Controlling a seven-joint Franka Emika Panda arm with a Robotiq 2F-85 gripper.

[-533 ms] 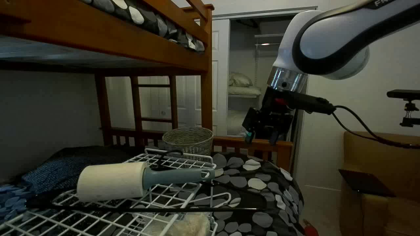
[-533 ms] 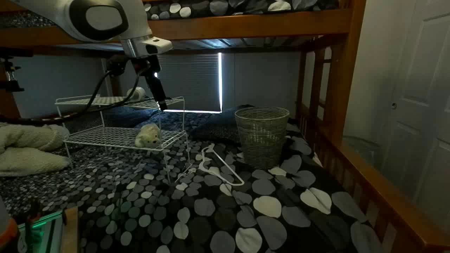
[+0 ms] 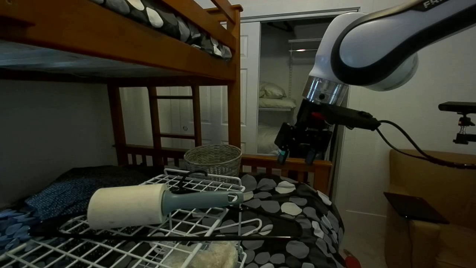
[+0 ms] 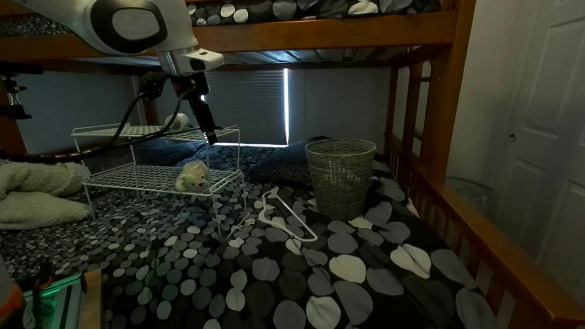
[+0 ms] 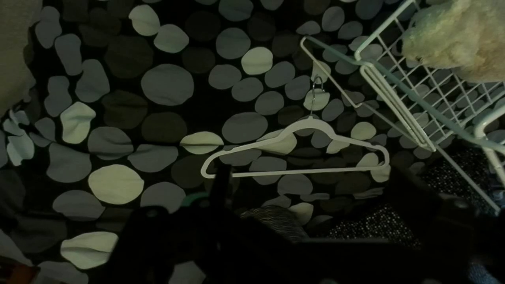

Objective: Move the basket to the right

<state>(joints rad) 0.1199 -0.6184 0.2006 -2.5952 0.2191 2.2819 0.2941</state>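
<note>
The basket is a round woven grey-beige bucket, slightly tapered, with a rim. It stands upright on the bed in both exterior views [image 3: 212,159] [image 4: 342,180]. In the wrist view only a strip of its woven side [image 5: 278,220] shows; the gripper hides the rest. My gripper is up in the air, apart from the basket, in both exterior views [image 3: 296,159] [image 4: 211,137]. Its two fingers stand wide apart in the wrist view [image 5: 311,173], with nothing between them. The gripper is open and empty.
A white wire rack [image 4: 151,179] stands beside the basket, with a plush toy [image 4: 194,177] on its lower shelf and a cream roll with a blue-grey handle [image 3: 128,206] on top. A white hanger [image 4: 292,217] lies on the bed. A wooden bed rail [image 4: 493,242] runs past the basket.
</note>
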